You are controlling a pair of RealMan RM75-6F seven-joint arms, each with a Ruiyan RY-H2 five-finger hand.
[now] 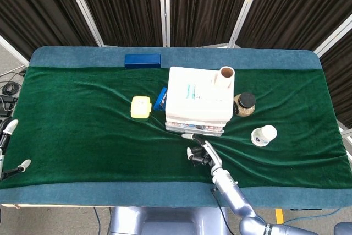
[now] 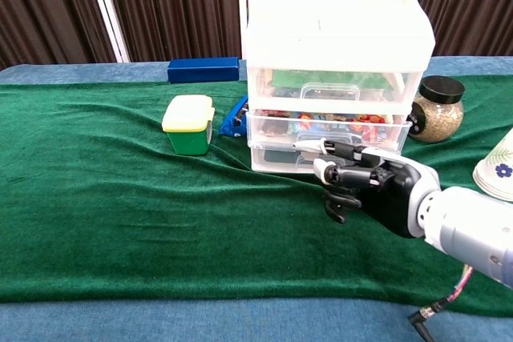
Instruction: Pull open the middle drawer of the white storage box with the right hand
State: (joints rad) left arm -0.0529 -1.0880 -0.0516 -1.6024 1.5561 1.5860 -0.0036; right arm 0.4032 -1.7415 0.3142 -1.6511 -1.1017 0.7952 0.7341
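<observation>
Now right robot hand [image 2: 365,186] hooks middle drawer [image 2: 325,128].

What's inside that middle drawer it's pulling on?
Red and orange bits show through the middle drawer, pulled slightly out. The right hand covers its lower front, so what they are stays unclear.

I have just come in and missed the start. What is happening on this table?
The right hand has fingers hooked at the front of the middle drawer of the white storage box, and the drawer stands slightly out from the box. The left hand is at the table's edge, holding nothing. A yellow-lidded box, a jar and a paper cup stand nearby.
</observation>
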